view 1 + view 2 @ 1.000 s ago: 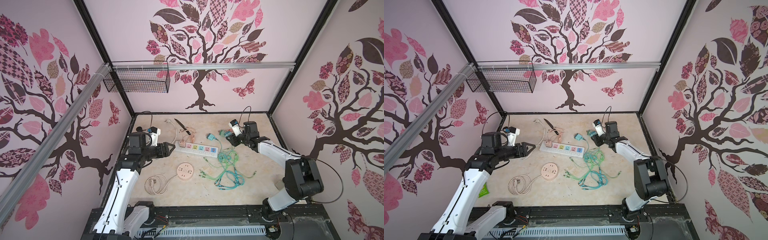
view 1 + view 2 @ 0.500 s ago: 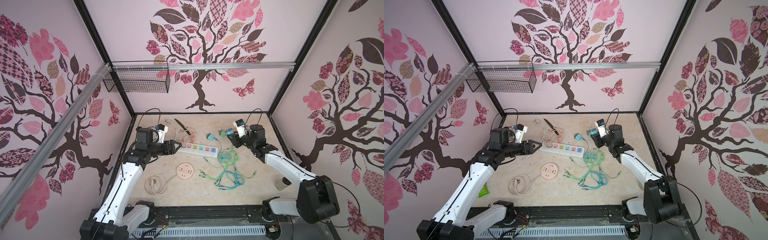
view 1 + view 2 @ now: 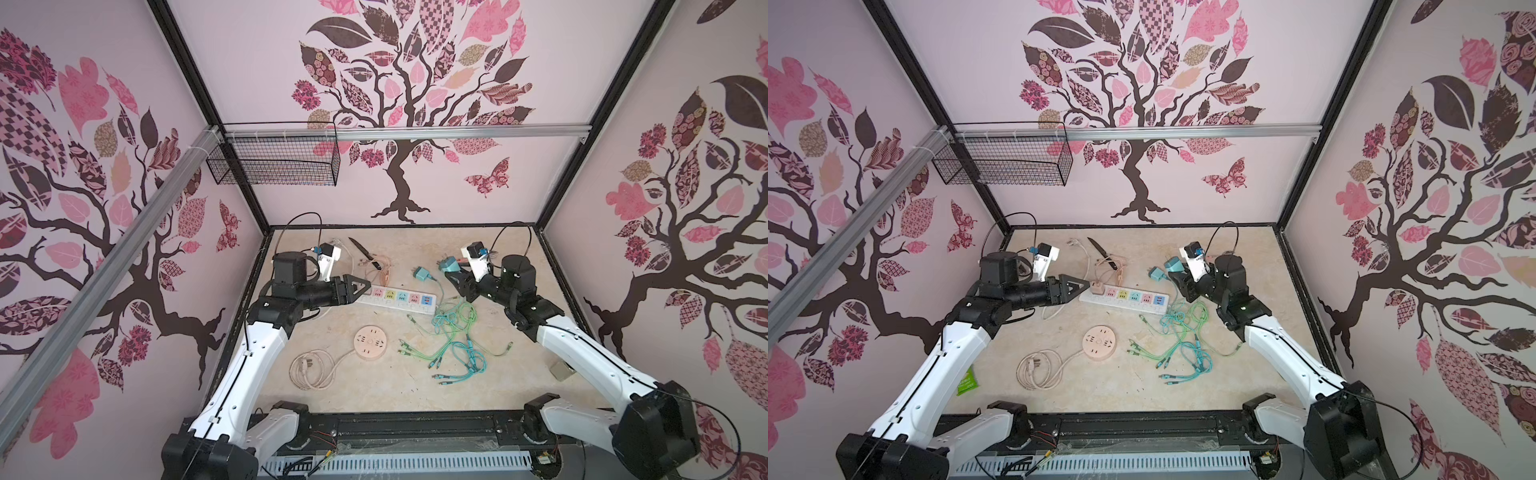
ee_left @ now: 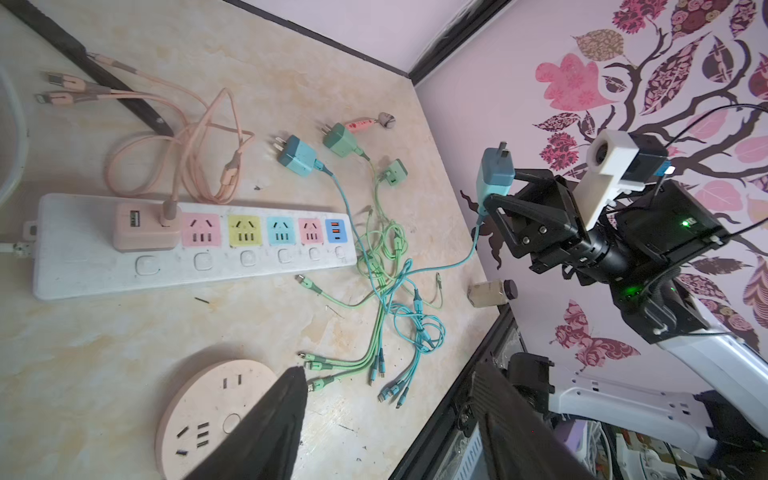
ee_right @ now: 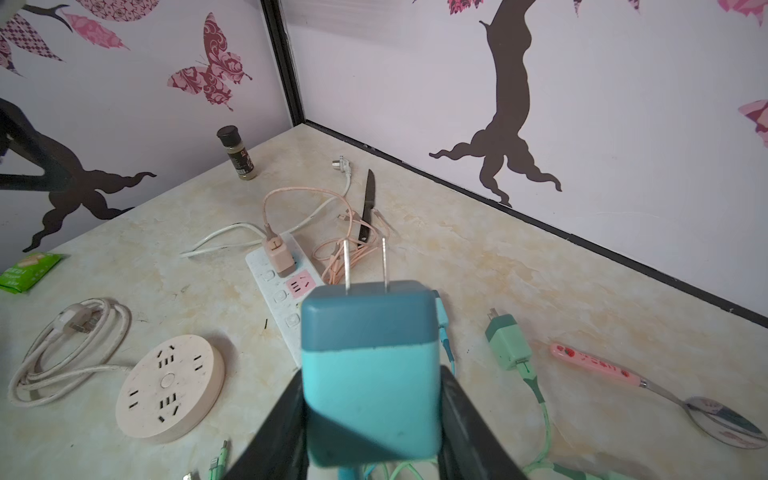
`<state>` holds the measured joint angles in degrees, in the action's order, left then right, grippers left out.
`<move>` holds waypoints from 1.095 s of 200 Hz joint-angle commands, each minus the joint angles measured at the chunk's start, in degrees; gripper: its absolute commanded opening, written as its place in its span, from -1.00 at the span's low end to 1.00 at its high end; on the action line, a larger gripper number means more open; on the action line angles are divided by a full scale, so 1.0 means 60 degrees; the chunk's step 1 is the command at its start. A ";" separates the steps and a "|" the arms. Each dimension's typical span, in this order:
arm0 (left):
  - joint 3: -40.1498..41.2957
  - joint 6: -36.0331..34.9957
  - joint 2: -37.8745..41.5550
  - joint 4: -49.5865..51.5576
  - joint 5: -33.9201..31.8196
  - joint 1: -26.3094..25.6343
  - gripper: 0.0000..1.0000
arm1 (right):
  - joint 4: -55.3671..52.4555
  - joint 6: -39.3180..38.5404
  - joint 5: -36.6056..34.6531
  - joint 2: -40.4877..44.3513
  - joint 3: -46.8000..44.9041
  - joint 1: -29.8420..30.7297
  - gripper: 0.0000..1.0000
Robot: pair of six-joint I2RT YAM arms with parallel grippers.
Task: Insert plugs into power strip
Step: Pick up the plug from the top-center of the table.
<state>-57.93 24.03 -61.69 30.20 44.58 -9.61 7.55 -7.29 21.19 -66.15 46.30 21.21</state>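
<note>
The white power strip (image 3: 401, 300) (image 4: 83, 253) lies mid-table with a peach plug (image 4: 145, 229) (image 3: 1097, 287) seated in its leftmost socket. My right gripper (image 5: 372, 395) (image 3: 453, 276) is shut on a teal plug (image 5: 370, 365) (image 4: 494, 174), held in the air right of the strip with its prongs pointing away from the wrist. My left gripper (image 3: 365, 286) (image 4: 386, 374) is open and empty at the strip's left end. A second teal plug (image 4: 297, 156) and two mint plugs (image 4: 341, 140) (image 4: 395, 171) lie beyond the strip's right end.
Tangled green and teal cables (image 3: 453, 336) spread right of the strip. In front of it are a round peach socket (image 3: 371, 343) and its coiled cord (image 3: 311, 370). A knife (image 3: 363, 251) lies behind, a spoon (image 5: 623, 374) far right, a spice bottle (image 5: 237, 153) far left.
My left gripper has advanced rightward to the strip's left end. The right arm's elbow has swung out and down while its gripper has risen, still holding the teal plug.
</note>
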 commanded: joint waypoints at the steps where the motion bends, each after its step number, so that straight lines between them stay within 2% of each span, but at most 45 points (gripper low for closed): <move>1: 0.0185 0.0548 -0.0001 -0.0962 0.0481 -0.0118 0.35 | 0.0104 0.0048 0.0255 0.0470 0.0050 0.0302 -0.57; 28: 0.0251 0.0752 -0.0044 -0.1314 0.0173 -0.0412 0.35 | 0.0024 -0.0008 0.0124 0.0621 0.0061 0.0728 -0.57; 62: 0.0058 0.0703 -0.0305 -0.1377 -0.0486 -0.1398 0.35 | -0.0047 -0.0045 0.0057 0.0756 0.0090 0.1117 -0.58; 101: -0.0198 0.0917 -0.0773 -0.1705 -0.0750 -0.2251 0.34 | -0.0235 -0.0070 -0.0023 0.0888 0.0171 0.1568 -0.58; 219: -0.0212 0.1332 -0.0921 -0.2572 0.0123 -0.2628 0.29 | -0.0318 -0.0036 -0.0538 0.0750 0.0408 0.2926 -0.59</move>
<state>-57.95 31.64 -67.40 17.52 43.03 -24.86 5.30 -7.51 19.57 -61.73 46.24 37.28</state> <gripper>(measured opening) 0.644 0.453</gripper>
